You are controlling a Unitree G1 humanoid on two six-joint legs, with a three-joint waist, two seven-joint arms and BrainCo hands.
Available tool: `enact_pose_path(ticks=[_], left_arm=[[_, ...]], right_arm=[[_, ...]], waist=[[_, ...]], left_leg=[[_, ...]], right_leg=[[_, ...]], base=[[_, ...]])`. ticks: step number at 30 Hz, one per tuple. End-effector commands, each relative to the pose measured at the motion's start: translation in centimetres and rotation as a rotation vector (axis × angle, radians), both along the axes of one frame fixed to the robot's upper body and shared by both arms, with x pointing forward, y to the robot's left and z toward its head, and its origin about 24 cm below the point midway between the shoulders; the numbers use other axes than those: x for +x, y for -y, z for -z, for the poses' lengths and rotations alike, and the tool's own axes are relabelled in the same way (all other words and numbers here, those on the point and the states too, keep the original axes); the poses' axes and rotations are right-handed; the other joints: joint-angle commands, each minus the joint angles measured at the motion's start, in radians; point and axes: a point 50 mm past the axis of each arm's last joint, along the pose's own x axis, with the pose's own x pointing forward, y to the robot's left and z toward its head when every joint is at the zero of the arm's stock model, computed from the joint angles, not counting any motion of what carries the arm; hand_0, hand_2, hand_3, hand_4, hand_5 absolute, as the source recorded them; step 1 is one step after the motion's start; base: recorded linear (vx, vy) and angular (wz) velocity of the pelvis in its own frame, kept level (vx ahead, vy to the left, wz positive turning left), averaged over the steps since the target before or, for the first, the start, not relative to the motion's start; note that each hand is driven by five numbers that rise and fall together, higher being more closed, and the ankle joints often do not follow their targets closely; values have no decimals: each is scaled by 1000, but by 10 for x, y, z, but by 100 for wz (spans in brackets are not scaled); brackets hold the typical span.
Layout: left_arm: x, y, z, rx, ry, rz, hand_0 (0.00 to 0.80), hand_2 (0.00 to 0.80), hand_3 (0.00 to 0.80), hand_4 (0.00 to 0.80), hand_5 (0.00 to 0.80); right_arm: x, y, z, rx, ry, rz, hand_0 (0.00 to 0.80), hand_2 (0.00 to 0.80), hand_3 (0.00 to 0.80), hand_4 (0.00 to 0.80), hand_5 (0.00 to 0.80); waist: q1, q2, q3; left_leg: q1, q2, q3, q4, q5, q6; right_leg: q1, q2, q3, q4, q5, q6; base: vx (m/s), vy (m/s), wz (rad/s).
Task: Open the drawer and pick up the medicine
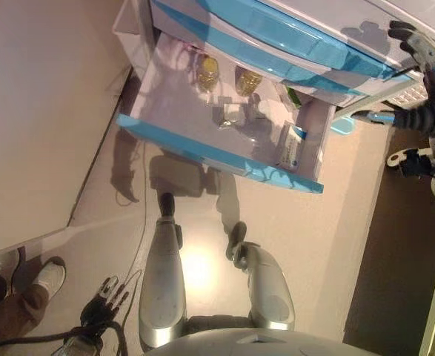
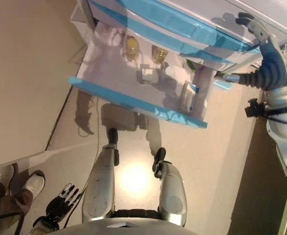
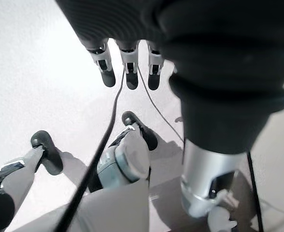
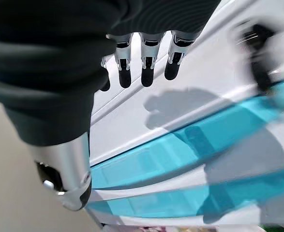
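- Right hand (image 2: 260, 36) raised over cabinet top (image 4: 190, 92), fingers (image 4: 146, 72) straight, holding nothing.
- Left hand (image 2: 65, 196) hangs low, fingers relaxed, empty.
- Drawer (image 1: 202, 148) open.

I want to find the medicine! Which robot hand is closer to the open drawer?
The right hand. It is up over the cabinet top, just above the open drawer. The left hand hangs low by the floor, far from it.
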Motion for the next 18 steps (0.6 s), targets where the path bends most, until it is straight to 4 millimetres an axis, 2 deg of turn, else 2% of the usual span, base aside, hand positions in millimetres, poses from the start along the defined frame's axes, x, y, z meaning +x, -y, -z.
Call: enact_pose_path(ticks=[1, 8, 18], left_arm=[[-11, -4, 0, 44, -43, 29, 0, 0, 0, 0, 0], [-3, -16, -9, 95, -36, 28, 0, 0, 0, 0, 0], [2, -13, -9, 99, -41, 65, 0, 0, 0, 0, 0]], right_arm=[[-3, -2, -32, -25, 111, 29, 0, 0, 0, 0, 0], [1, -20, -50, -74, 112, -24, 0, 0, 0, 0, 0], [22, -39, -48, -149, 13, -42, 0, 0, 0, 0, 0]], waist=[[29, 9, -22], [59, 3, -22], [86, 9, -22]], left_leg=[[153, -53, 50, -106, -105, 85], [165, -58, 42, -117, -108, 90], [176, -68, 29, -130, -98, 89]], right_leg=[[-62, 13, 28, 19, 245, 62], [-43, 12, 19, 3, 259, 61], [-22, 5, 5, -18, 259, 55]], base=[[2, -28, 12], [-2, -36, 5], [5, -2, 6]])
